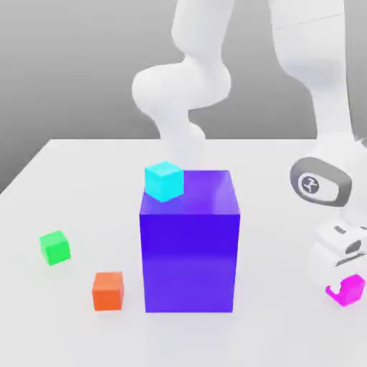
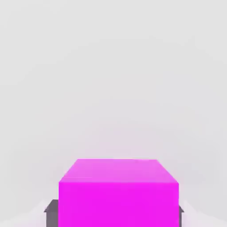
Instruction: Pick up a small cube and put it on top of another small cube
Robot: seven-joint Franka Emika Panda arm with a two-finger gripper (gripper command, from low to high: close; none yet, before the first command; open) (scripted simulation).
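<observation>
The small cube (image 1: 351,291) is bright magenta and lies low by the table surface at the exterior view's far right. My gripper (image 1: 344,282) reaches down over it from above, the white hand covering the cube's top. In the hand view the magenta cube (image 2: 119,195) sits between my dark fingertips (image 2: 51,212), which press against its two sides. The gripper (image 2: 116,213) is shut on this cube.
A big purple-blue block (image 1: 188,244) stands mid-table with a cyan cube (image 1: 164,180) at the left edge of its top. An orange cube (image 1: 107,290) and a green cube (image 1: 54,247) lie on the white table (image 1: 86,165) at the exterior view's left.
</observation>
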